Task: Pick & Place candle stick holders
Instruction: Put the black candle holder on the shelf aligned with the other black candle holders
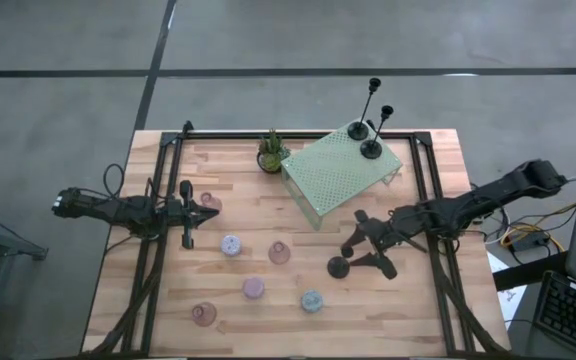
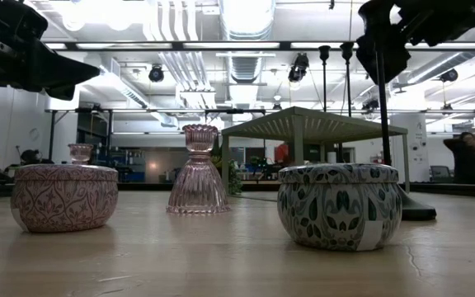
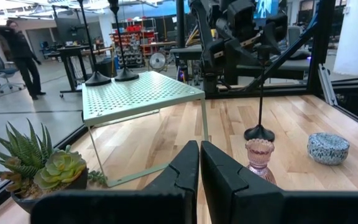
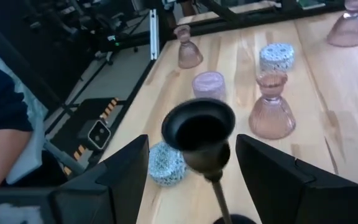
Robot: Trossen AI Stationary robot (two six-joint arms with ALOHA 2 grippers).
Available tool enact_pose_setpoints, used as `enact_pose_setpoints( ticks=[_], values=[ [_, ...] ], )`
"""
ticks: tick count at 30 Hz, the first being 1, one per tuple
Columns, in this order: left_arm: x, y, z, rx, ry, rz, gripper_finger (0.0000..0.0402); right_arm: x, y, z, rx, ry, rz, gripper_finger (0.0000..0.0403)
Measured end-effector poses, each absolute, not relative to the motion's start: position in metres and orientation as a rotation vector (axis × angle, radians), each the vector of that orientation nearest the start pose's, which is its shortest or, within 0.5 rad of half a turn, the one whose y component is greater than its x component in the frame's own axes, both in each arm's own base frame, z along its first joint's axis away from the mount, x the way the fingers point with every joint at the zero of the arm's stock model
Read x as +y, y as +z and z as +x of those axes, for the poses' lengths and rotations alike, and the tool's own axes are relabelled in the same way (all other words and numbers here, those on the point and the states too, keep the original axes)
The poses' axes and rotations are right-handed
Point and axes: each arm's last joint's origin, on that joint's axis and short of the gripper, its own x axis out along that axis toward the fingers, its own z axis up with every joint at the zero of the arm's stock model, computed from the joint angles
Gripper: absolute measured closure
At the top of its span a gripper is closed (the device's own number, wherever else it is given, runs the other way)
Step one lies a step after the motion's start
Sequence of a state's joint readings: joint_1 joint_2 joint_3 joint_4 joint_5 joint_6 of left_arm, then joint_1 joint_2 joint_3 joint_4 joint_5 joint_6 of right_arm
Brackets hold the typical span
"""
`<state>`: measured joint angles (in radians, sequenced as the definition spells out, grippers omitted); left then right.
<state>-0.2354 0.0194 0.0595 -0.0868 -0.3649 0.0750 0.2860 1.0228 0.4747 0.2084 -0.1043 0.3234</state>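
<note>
One black candle stick holder [image 3: 259, 106] stands upright on its round base [image 1: 339, 266] on the table. My right gripper [image 4: 191, 140] is open at its top. The fingers flank the holder's cup [image 4: 199, 127], and a gap shows on one side. Two more black holders [image 1: 371, 148] stand on the pale green platform [image 1: 343, 172]. Pinkish glass cups [image 1: 279, 253] and round pastel holders [image 1: 311, 301] sit on the wood. My left gripper [image 3: 199, 158] is shut and level at the table's left, beside a glass cup [image 1: 210, 204].
A small potted plant [image 1: 271, 152] stands by the platform's left corner. Black frame rails [image 1: 158, 230] run along both table sides. A person [image 3: 20, 56] walks in the room beyond. Free wood lies between the cups and the platform.
</note>
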Motion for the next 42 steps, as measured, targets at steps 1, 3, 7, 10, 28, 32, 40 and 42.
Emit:
enact_pose_setpoints(
  ticks=[1,3,7,10,28,32,40,42],
  values=[
    [-0.012,0.174,0.093,0.050,0.128,0.089,0.0381,0.064,0.219,0.206,0.400,0.326,0.283,0.0170],
    [-0.012,0.174,0.093,0.050,0.127,0.088,0.0381,0.065,0.217,0.210,0.388,0.329,0.277,0.0170],
    [-0.012,0.174,0.093,0.050,0.128,0.089,0.0381,0.067,0.211,0.217,0.397,0.328,0.269,0.0174],
    [-0.012,0.174,0.093,0.050,0.127,0.089,0.0381,0.068,0.210,0.221,0.409,0.326,0.268,0.0181],
    [-0.012,0.174,0.093,0.050,0.127,0.088,0.0381,0.066,0.228,0.213,0.364,0.342,0.238,0.0245],
    [-0.012,0.174,0.093,0.050,0.128,0.089,0.0381,0.066,0.228,0.214,0.363,0.340,0.239,0.0266],
    [-0.012,0.174,0.093,0.050,0.127,0.088,0.0381,0.066,0.231,0.214,0.361,0.341,0.252,0.0260],
    [-0.012,0.174,0.093,0.050,0.128,0.089,0.0381,0.066,0.236,0.215,0.346,0.342,0.265,0.0258]
  ],
)
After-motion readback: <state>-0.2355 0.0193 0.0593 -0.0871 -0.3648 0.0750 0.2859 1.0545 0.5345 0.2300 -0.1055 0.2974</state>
